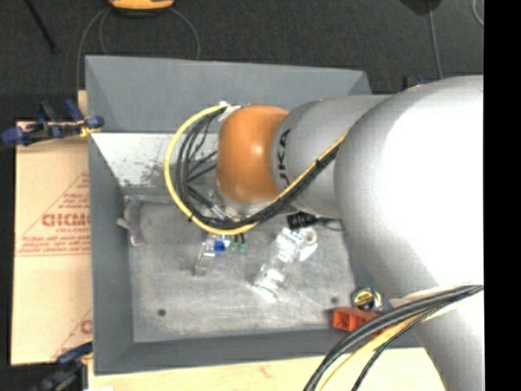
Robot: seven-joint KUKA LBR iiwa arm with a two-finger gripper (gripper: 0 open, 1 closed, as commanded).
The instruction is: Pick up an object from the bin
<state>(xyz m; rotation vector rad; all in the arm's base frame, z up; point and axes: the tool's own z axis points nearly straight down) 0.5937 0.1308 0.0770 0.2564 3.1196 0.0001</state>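
Observation:
My gripper [203,257] reaches down from under the arm's orange cover to the bin floor, left of the middle, and is mostly hidden by the cover and cables. A small blue and white bit [218,247] and a green bit [237,247] sit right beside it; whether they are loose things I cannot tell. A clear crumpled plastic bottle [282,261] lies just to the right of the gripper, apart from it. A small grey-purple thing [133,226] lies against the left wall.
An orange-red thing [344,318] and a round yellow and black thing [365,300] lie in the bin's near right corner, by the arm. The arm covers the bin's right and back parts. Bare floor shows at the front left.

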